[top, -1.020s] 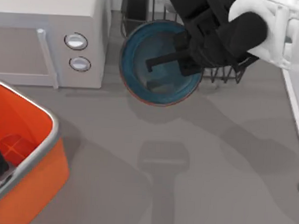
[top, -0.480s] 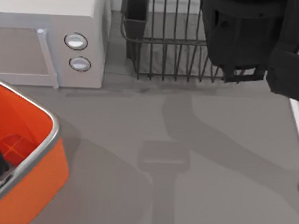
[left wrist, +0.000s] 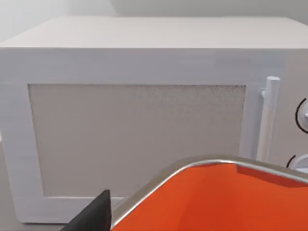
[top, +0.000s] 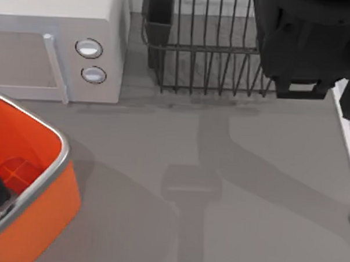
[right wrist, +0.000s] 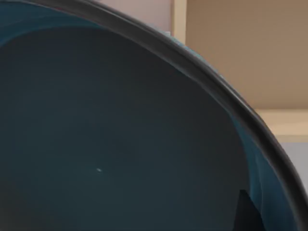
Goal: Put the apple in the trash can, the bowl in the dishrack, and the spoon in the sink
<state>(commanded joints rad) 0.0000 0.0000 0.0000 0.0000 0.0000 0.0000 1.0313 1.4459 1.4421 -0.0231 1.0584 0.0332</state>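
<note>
The right arm's black bulk sat at the upper right of the top view, over the right end of the dishrack, and hid its own gripper there, so whether the fingers were wide, narrow or clamped could not be told. The right wrist view looked straight into the bowl, its dark blue-grey inside and rim pressed close to the lens, which suggested the bowl was riding with that arm above the rack. The step in hand looked like the bowl's delivery to the dishrack; the next move would call for lowering it between the upright prongs, clear of the black utensil cup at the rack's upper left corner, before letting go. The left arm was parked at the lower left of the top view, over the trash can, facing the white microwave. No brand, label or writing could be read on anything.
</note>
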